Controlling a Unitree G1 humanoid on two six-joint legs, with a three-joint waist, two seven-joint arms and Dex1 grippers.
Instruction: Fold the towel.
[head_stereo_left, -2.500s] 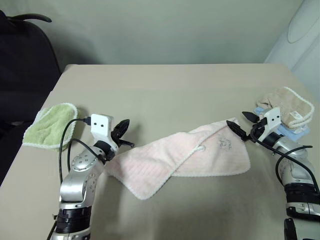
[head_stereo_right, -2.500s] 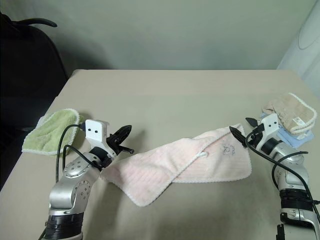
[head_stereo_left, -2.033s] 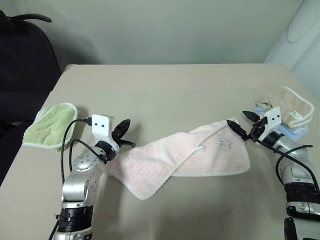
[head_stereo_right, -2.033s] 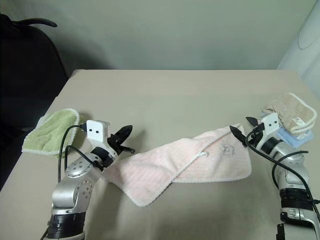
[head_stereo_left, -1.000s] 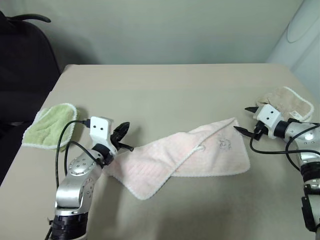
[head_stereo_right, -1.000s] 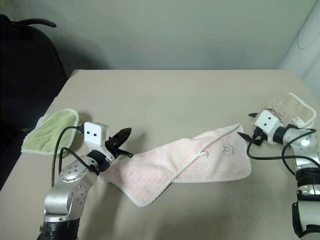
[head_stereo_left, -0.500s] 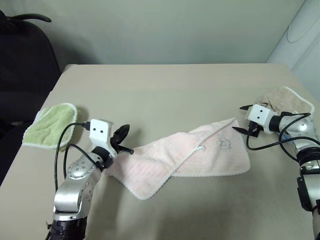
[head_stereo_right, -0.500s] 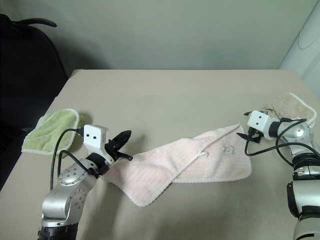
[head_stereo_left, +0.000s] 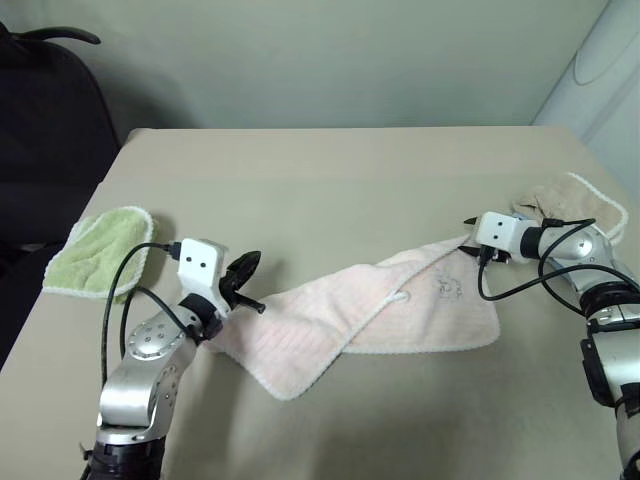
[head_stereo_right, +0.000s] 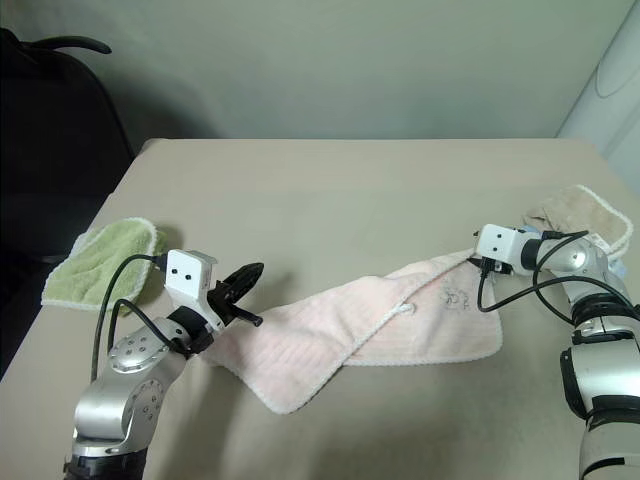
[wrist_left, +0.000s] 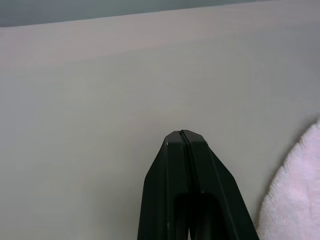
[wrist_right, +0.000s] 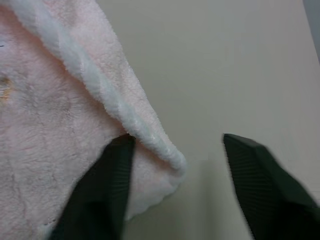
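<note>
The jaws of the right gripper are seen parted, with the far right corner of the pale pink towel lying between them: one black finger is pressed against the terry just under the white stitched edging, while the other finger stands apart from the cloth over bare table, so nothing is clamped yet. The jaws of the left gripper are seen pressed tightly together, with nothing held between them. This gripper is held just beside the near left end of the towel, its tips hanging above the beige table; a rounded edge of pink terry is seen close by in the left wrist view. The towel is spread slantwise across the middle of the table, loosely doubled over itself, running from the near left end by the left gripper to the far right corner at the right gripper. A small white loop and a faint printed motif are visible on its right half. A light green terry cloth lies at the left edge of the table, well apart from the towel. A beige towel with white trim lies at the right edge, just behind the right arm. A dark chair stands beyond the table's far left corner.
</note>
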